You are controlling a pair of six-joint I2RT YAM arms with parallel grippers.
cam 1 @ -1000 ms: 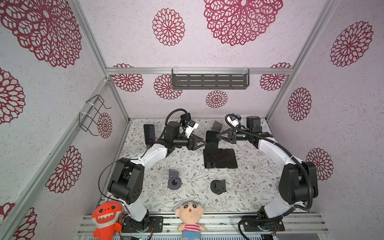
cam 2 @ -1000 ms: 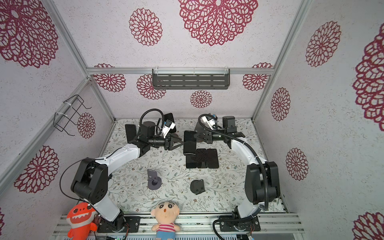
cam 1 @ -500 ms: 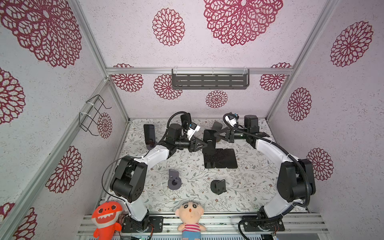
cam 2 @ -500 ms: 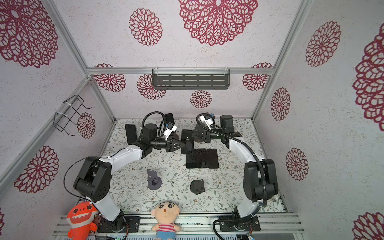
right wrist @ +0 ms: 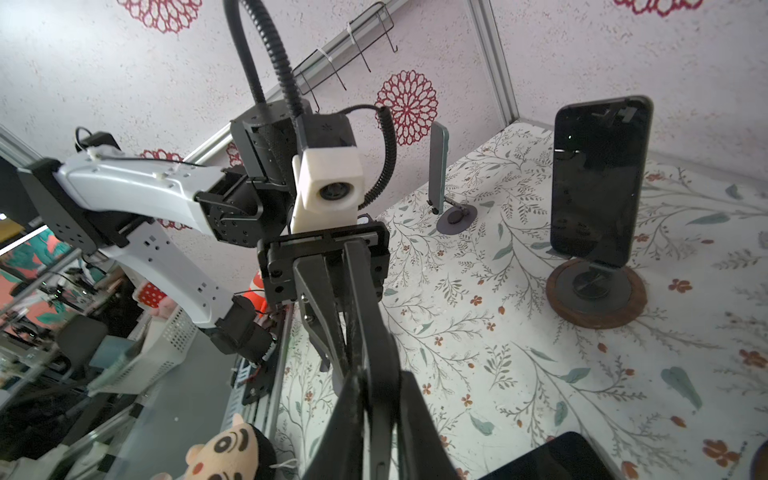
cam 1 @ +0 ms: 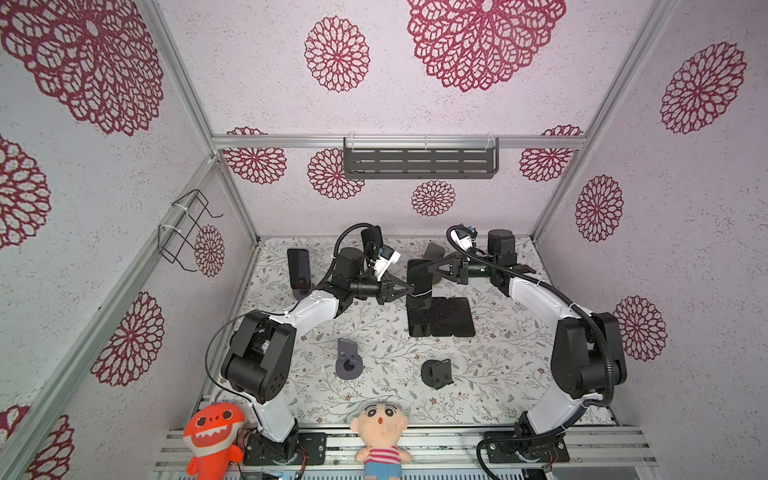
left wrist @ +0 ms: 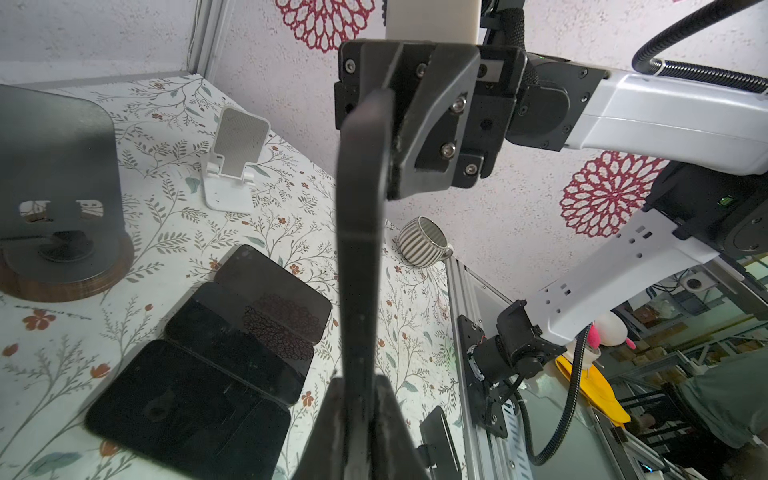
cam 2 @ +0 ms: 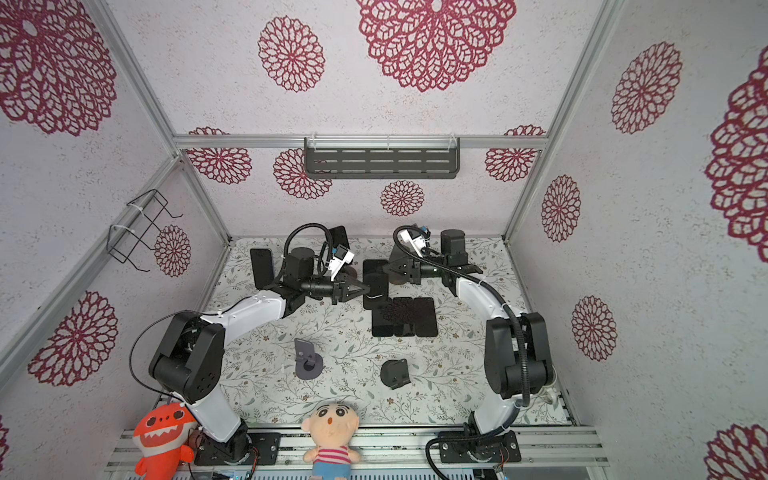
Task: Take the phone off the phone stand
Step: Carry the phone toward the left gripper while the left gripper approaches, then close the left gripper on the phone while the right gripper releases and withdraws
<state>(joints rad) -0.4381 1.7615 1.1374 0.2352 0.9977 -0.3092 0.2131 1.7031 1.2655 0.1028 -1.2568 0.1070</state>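
The phone (cam 1: 420,280) hangs over the far middle of the tabletop (cam 1: 374,332), off its stand (cam 1: 435,250), clamped tight in my left pincer (cam 1: 410,286); I can't tell whether the right pincer (cam 1: 431,269) grips too, so I'd back it straight off.

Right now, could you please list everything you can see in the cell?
Upright slim smartphone: one, black, held up between both tools.
Flat smartphones: three, black, side by side on floral table.
Smartphones on stands: two, black, table's back.
Empty phone stands: four; dark with wooden base, white, at back; grey, black, in front.
Ribbed cup: one, striped white and dark, near right wall.
Plush toys: two, orange monster and striped-shirt doll, front rail.
Slotted shelf: one, dark grey, back wall.
Wire rack: one, black, left wall.
Left tool: one, black, shut on the upright smartphone.
Right tool: one, black, around its other end; grip unclear.
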